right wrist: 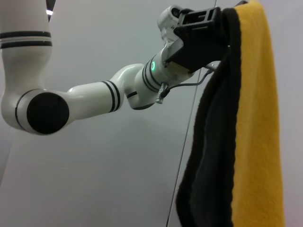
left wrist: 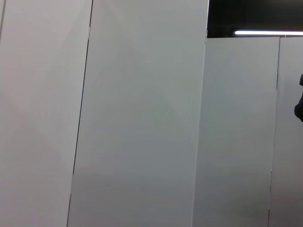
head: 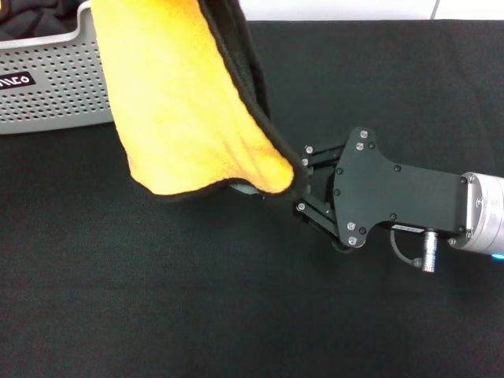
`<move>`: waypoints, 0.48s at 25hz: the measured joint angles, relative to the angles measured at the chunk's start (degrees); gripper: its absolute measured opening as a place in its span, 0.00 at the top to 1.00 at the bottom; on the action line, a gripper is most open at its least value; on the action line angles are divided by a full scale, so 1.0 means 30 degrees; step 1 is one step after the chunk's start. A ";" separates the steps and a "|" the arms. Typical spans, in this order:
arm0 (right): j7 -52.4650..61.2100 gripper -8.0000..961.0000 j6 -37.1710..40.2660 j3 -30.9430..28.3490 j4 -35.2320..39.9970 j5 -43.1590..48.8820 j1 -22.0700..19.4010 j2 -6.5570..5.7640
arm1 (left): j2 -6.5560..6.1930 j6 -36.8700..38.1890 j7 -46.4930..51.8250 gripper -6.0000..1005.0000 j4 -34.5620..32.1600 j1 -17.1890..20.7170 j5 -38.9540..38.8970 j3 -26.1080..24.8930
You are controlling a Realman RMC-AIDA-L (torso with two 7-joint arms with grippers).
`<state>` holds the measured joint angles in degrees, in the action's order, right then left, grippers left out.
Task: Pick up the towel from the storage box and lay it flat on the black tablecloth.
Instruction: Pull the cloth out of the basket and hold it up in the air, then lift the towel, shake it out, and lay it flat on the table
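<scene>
From the head, the towel [head: 185, 102] hangs yellow side out above the black tablecloth [head: 157, 299], just beside the storage box [head: 47, 94] at the far left. The right hand [head: 298, 186] pinches its lower corner.

The left wrist view shows only pale wall panels.

From the right wrist, the left hand [right wrist: 215, 33] clamps the towel's [right wrist: 255, 123] top edge, raised high.

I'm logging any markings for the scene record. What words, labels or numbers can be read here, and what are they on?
"nco": white letters on the black label of the storage box; the start of the word is cut off by the head view's edge.
A small label on the right gripper body is too small to read.
Nothing is readable in either wrist view.
</scene>
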<state>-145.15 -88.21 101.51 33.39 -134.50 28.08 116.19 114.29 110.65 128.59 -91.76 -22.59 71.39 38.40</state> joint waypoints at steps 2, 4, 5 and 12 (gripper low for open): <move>-0.0135 0.90 0.0081 0.0081 0.0091 -0.0001 -0.0042 0.0001 | 0.0010 0.0000 0.0000 0.98 0.0024 0.0016 0.0113 0.0004; -0.0215 0.91 0.0082 0.0007 0.0167 -0.0013 -0.0192 -0.0002 | 0.0027 -0.0001 -0.0081 0.98 0.0195 0.0082 0.0268 0.0004; -0.0224 0.92 0.0082 -0.0064 0.0201 -0.0024 -0.0270 0.0001 | 0.0034 0.0001 -0.0179 0.98 0.0336 0.0120 0.0354 0.0004; -0.0148 0.98 -0.0251 -0.1651 0.1026 -0.0275 -0.1586 -0.0135 | -0.0056 0.0314 -0.0708 0.98 0.2280 0.0264 0.2232 0.0008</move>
<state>-145.60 -88.97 96.56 36.47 -135.32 23.33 115.78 114.12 111.60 126.46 -84.92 -21.80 78.09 38.42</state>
